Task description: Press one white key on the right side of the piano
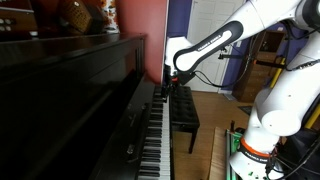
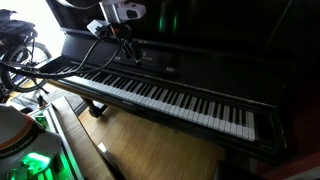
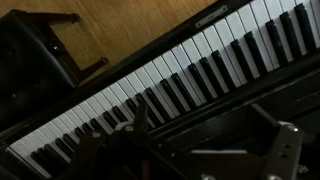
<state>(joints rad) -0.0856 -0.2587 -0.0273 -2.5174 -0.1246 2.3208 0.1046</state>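
Note:
The glossy black upright piano point(image 1: 80, 90) shows in both exterior views, and its long row of white and black keys point(image 2: 170, 98) runs across an exterior view. The keys point(image 3: 190, 70) also cross the wrist view diagonally. My gripper point(image 2: 123, 48) hangs well above the keys, close to the piano's front panel, and touches no key. It also shows in an exterior view point(image 1: 170, 88) over the far part of the keyboard. In the dark wrist view its fingers point(image 3: 212, 125) stand apart with nothing between them.
A black bench point(image 1: 184, 110) stands on the wooden floor in front of the piano and also shows in the wrist view point(image 3: 45, 45). Ornaments point(image 1: 85, 15) sit on the piano top. The robot base point(image 2: 20, 135) and cables point(image 2: 25, 55) are near one end of the keyboard.

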